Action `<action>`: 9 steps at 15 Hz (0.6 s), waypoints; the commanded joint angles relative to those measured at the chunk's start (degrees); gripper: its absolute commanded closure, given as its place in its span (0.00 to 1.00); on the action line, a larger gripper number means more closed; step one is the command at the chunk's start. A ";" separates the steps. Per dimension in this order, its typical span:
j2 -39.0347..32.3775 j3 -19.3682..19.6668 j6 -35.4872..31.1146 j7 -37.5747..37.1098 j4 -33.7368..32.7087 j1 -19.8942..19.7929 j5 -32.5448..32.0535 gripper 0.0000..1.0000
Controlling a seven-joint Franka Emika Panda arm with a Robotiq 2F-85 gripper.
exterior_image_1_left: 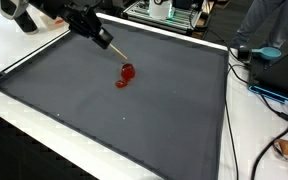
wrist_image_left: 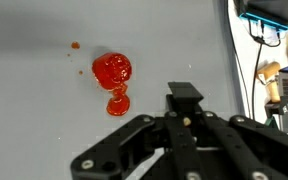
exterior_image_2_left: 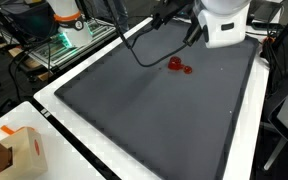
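Black gripper (exterior_image_1_left: 98, 37) clamped on thin tan stick (exterior_image_1_left: 114, 50). Dragging it could smear the glossy red puddle (wrist_image_left: 112, 72), 11 o'clock in wrist view.

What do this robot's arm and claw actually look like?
The arm is glossy white, with bulky, rounded segments. Thin black cables loop beside it. The gripper is matte black, made of angular jointed bars that narrow to blocky fingertips. No markings are legible.
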State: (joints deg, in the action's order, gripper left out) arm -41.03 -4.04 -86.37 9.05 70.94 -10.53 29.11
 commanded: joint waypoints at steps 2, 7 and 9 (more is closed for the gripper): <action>1.48 1.71 0.85 -4.50 -0.22 3.17 -6.15 0.97; 2.83 2.40 -0.23 -6.80 0.43 5.74 -11.30 0.97; 3.32 2.61 -0.42 -7.58 0.69 6.57 -13.03 0.97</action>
State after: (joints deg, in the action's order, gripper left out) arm -39.25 -2.58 -86.40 3.24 70.44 -5.60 19.01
